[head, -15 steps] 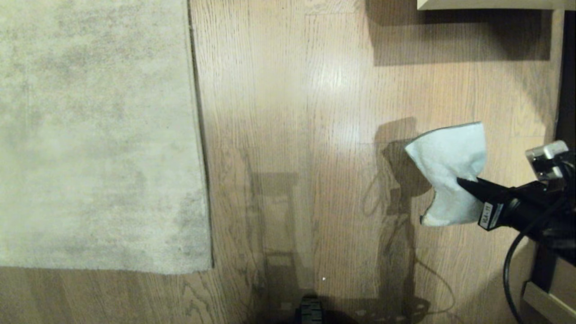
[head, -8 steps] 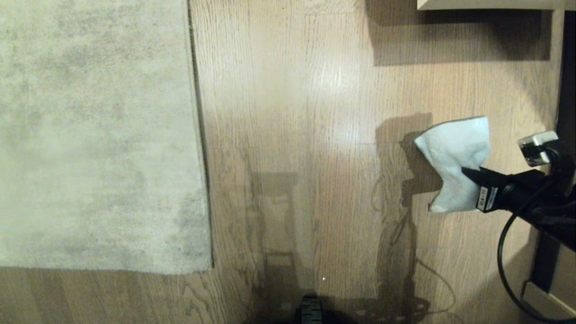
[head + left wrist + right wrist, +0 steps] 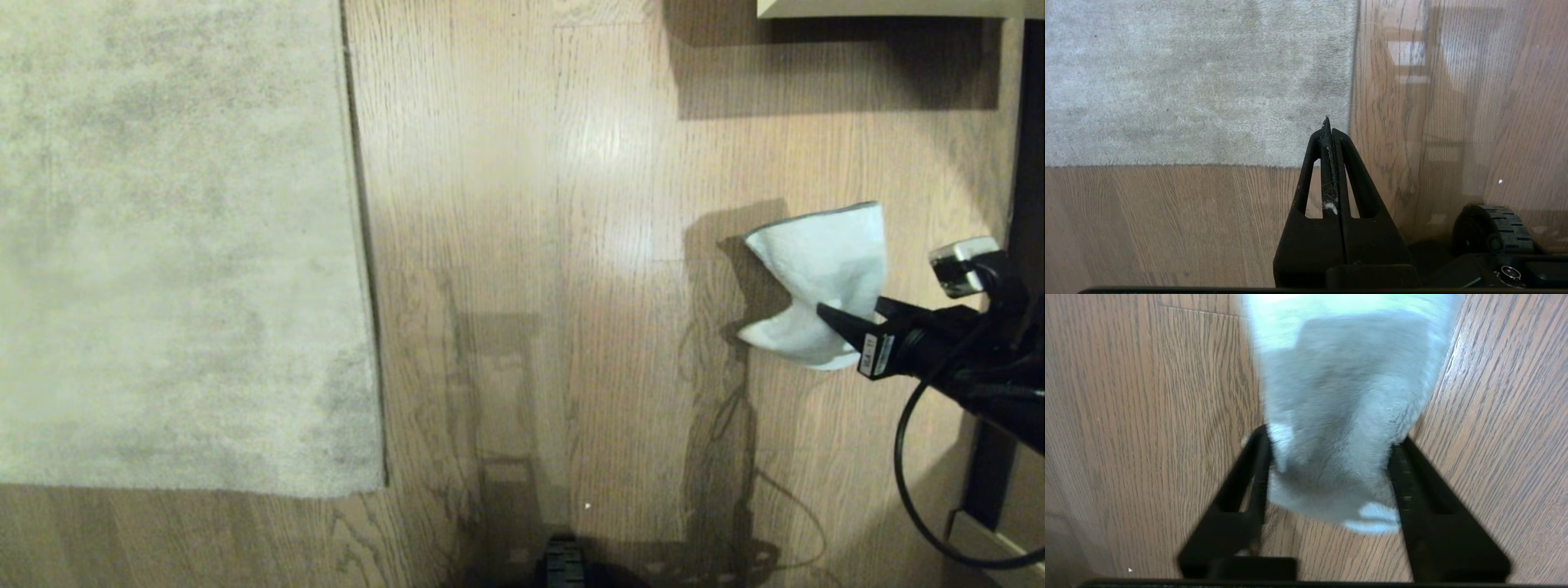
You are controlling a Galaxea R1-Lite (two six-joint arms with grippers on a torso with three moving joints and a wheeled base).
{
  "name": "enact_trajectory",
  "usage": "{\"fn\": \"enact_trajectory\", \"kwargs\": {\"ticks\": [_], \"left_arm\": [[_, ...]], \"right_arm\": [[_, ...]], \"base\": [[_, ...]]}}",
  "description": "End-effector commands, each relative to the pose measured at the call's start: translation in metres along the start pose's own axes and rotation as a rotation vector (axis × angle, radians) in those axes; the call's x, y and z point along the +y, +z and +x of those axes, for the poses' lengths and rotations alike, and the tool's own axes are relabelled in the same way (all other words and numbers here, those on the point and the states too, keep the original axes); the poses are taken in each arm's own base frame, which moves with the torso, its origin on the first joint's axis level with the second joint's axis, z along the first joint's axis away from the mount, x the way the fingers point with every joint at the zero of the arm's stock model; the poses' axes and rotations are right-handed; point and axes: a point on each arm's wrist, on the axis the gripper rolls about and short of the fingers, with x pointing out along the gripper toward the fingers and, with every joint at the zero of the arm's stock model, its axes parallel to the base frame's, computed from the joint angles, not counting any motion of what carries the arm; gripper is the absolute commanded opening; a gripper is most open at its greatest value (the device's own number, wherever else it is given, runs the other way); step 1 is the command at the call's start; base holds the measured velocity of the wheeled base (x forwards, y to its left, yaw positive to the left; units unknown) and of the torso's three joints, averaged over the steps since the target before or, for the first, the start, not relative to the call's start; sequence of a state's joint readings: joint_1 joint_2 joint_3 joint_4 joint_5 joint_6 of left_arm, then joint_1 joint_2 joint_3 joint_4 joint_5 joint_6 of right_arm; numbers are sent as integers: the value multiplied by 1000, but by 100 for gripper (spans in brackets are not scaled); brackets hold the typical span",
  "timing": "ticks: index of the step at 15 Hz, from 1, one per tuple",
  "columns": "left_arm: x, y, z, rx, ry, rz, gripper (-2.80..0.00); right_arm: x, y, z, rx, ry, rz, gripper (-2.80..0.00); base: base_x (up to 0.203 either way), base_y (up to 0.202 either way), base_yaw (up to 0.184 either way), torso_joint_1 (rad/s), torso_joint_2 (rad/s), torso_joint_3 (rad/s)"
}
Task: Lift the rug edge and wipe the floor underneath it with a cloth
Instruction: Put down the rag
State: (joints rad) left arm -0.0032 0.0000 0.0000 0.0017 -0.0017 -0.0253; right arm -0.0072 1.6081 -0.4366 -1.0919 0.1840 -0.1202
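Two straight borders of the rug edge are meeting at a corner lying flat toward seven o'clock in the head view, one border running up toward twelve o'clock, the other running off toward nine. Nothing is lifting it; the pile is sitting level on the floor.

From that long border across to three o'clock, a wide band of bare planks is lying open, crossed only by shadows and a bright sheen near the middle. At one o'clock a pale piece of furniture is closing the top edge, and a dark upright is bounding the far right side.

The right gripper is reaching in from three o'clock, well apart from the rug. Its fingers are standing spread, one on each side of the cloth, which is sagging between them, blurred in the wrist view, so whether they are pinching it I cannot tell. The cloth is fanning out toward the rug side, its dark-stitched top edge showing, with its shadow falling on the planks just beside it.

The left gripper is hanging near the rug corner in its own wrist view, fingers pressed together and holding nothing, bits of lint clinging between them. A black wheel of the base is showing just beside it.
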Motion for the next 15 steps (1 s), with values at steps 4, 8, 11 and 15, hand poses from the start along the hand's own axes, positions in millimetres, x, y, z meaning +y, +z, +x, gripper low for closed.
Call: {"fn": "enact_trajectory", "kwargs": {"ticks": [4,8,11,15], "left_arm": [[0,0,0,0,2,-1,-280],[0,0,0,0,0,-1,-280],[0,0,0,0,0,-1,-280],[0,0,0,0,2,-1,-280]], "right_arm": [[0,-2,1,5,2,3,0],[-1,1,2,-15,-3,1,0],[-5,9,3,-48,-19,-5,0],[-8,25,-5,-110,-35,-12,0]], "base": [[0,0,0,0,0,0],[0,0,0,0,0,0],[0,0,0,0,0,0],[0,0,0,0,0,0]]}}
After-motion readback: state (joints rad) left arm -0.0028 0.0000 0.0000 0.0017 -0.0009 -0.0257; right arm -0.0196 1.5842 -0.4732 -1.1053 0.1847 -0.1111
